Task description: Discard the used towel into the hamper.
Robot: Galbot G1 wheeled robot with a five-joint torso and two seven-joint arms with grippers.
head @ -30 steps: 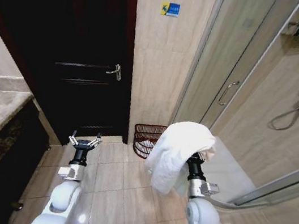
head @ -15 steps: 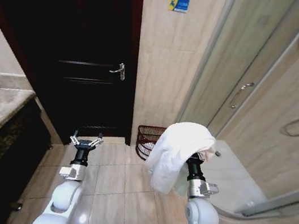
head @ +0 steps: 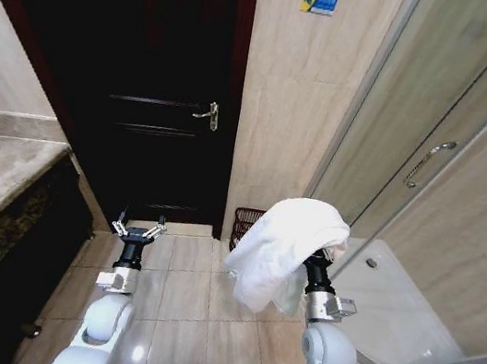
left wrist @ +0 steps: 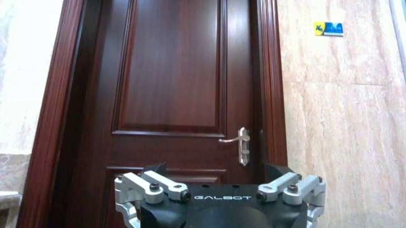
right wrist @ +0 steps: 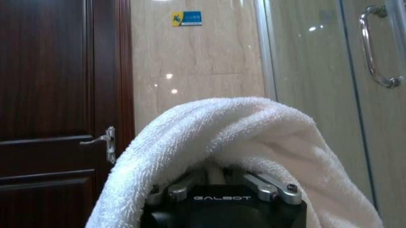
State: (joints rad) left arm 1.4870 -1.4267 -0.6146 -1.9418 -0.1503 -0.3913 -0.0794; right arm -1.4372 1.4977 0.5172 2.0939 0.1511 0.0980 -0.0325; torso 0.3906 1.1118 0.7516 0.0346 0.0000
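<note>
The right gripper [head: 321, 251] is raised in front of the robot with a white towel [head: 284, 249] draped over it. The cloth covers the fingers only partly, and they are closed on it. In the right wrist view the towel [right wrist: 241, 142] arches over the top of the gripper body [right wrist: 223, 192] and hangs down both sides. In the head view most of the towel falls toward the robot's left, down past the wrist.

The left gripper [head: 138, 228] is held up at about the same height, well apart from the towel, with its fingers [left wrist: 152, 183] spread wide and nothing between them. It faces a dark wooden door [left wrist: 180, 95] with a metal lever handle [left wrist: 240, 144].

The hamper [head: 246, 224] stands on the tiled floor [head: 189, 285] against the beige wall, between the door [head: 148, 82] and the glass shower screen [head: 418, 146]. Only its upper left part shows past the hanging towel, which hides the rest. A small blue and yellow sticker [head: 320, 0] sits high on the wall above it
</note>
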